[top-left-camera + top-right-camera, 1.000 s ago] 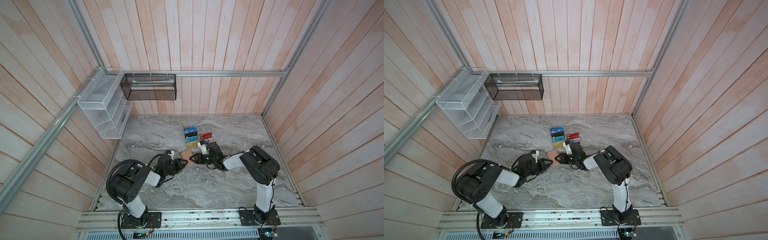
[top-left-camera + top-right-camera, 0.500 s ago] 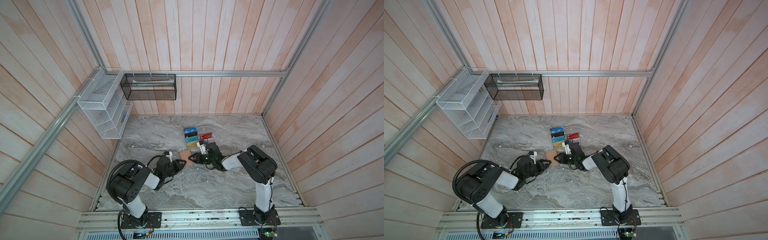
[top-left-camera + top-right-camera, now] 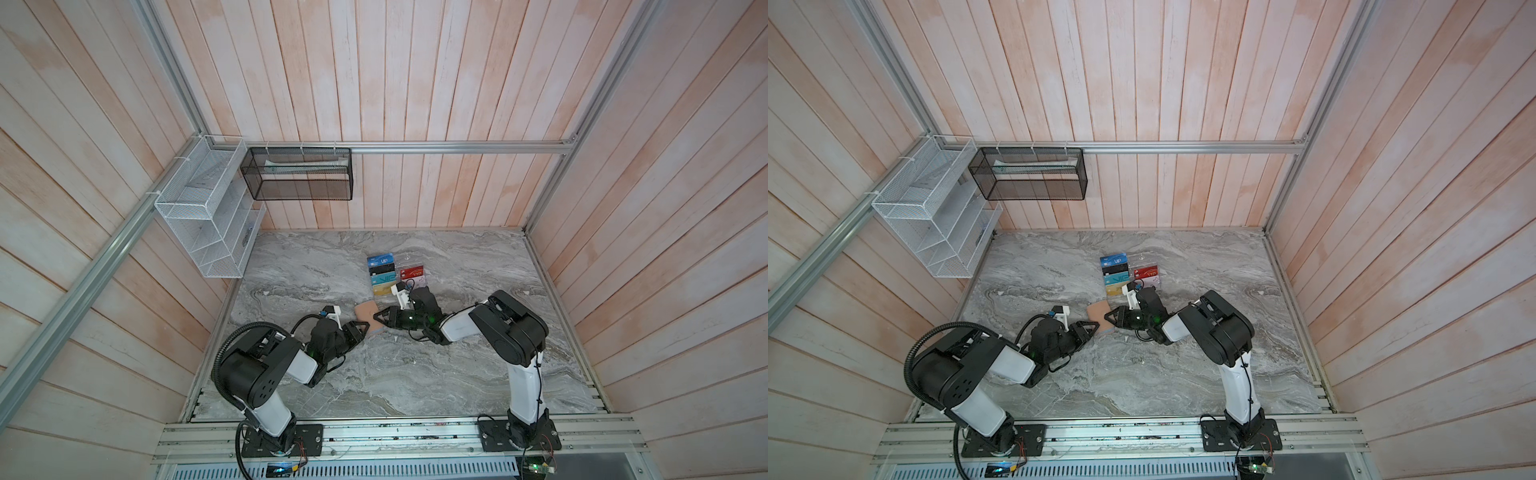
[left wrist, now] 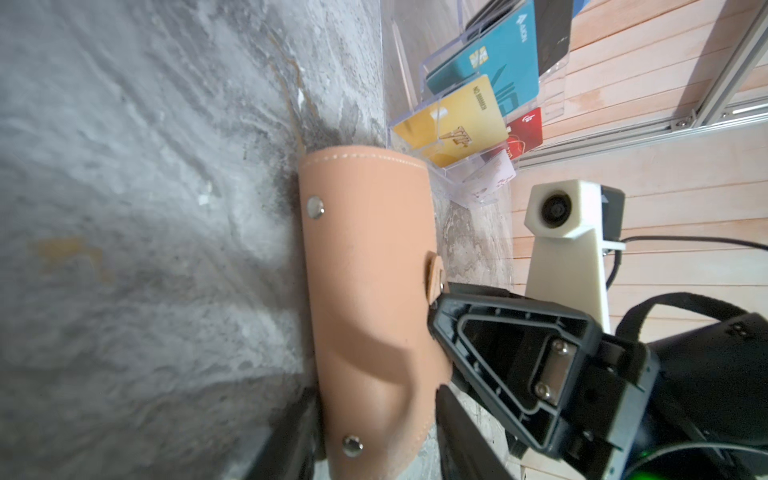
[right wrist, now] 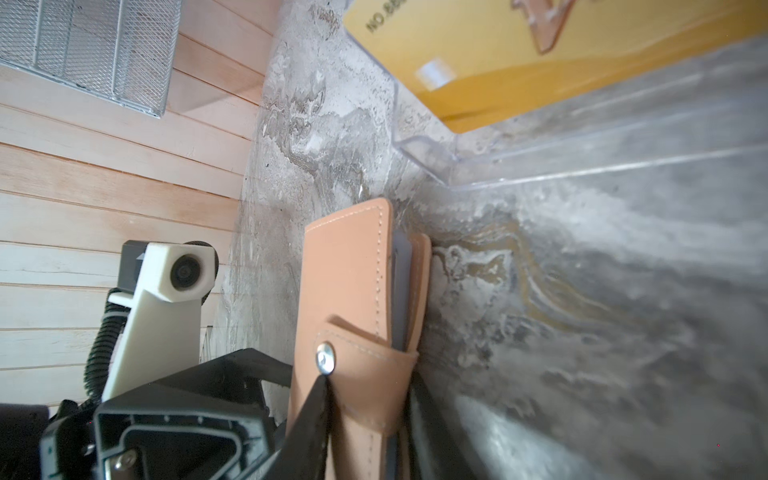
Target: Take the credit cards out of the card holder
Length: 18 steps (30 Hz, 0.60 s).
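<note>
At the middle of the desk (image 3: 415,374), between the two arms, the card holder (image 3: 365,312) lies closed, just short of the clear acrylic stand (image 3: 395,274). Its strap (image 5: 361,361) is fastened over the open edge by a snap stud (image 5: 325,358). The credit cards (image 5: 401,286) show only as blue-grey edges between the covers; none is out.

Left gripper (image 4: 374,440): by the left wrist view, the jaws are part open around the end of the holder farther from the stand, one on each face. Right gripper (image 5: 370,415): the jaws bracket the strap end, one tip touching the strap just below the stud. You cannot tell from these views whether they grasp it or merely stand against it.

Step in hand, in my judgement: opening the holder. Extraction has not begun.

The next move calls for you to hold the body firm with the left jaws and peel the strap off its stud with the right, pulling away from the cover. Expect the snap to resist. A weak left hold would likely let the holder drag across the desk toward the stand.
</note>
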Tool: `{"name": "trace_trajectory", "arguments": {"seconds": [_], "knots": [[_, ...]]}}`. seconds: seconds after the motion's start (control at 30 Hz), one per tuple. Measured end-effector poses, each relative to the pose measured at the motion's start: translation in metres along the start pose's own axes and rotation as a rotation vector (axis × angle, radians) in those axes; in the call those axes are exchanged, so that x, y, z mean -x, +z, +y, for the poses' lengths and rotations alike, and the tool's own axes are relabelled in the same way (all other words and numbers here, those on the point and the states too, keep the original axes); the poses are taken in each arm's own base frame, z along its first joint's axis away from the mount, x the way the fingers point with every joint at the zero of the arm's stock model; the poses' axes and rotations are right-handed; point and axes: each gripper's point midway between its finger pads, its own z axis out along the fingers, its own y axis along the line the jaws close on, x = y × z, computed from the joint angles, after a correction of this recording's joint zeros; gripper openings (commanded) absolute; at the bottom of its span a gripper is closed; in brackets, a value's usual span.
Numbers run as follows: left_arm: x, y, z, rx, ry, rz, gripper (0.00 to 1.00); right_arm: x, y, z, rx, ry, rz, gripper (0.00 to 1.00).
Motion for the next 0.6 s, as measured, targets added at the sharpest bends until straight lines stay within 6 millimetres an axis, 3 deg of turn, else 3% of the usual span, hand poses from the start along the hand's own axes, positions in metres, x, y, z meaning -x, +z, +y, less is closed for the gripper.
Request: {"name": "trace_trajectory", "arguments": {"seconds": [0.6], "knots": [[0.01, -0.001, 0.002, 0.009, 0.005, -0.064, 0.47, 0.002, 0.015, 0.008, 0.042, 0.061, -0.008, 0.27]]}}
